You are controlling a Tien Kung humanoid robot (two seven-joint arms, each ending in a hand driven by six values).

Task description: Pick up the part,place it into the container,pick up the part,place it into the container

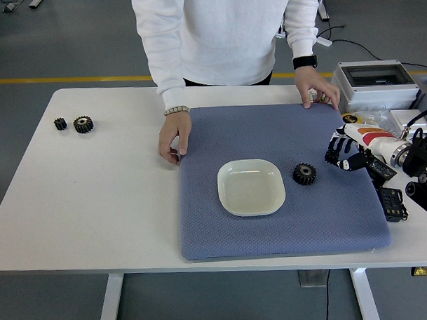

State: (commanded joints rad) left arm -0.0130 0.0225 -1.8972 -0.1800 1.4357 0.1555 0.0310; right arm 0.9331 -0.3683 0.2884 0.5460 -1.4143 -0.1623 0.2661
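- Black gear (304, 174) flat on blue mat (286, 228), just right of white dish (250, 187).
- Right hand (343, 155) near, holding a small black gear, fingers loosely curled; gear at its 8 o'clock.
- Round part, no long axis to align.
- Left arm out of view; right takes it.

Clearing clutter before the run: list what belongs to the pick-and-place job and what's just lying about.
Job: gear on the mat; white dish; two gears at the far left; right hand, closed on a small gear beside the mat gear.

Lying about: blue mat; grey box; person's hands on the mat's edges.
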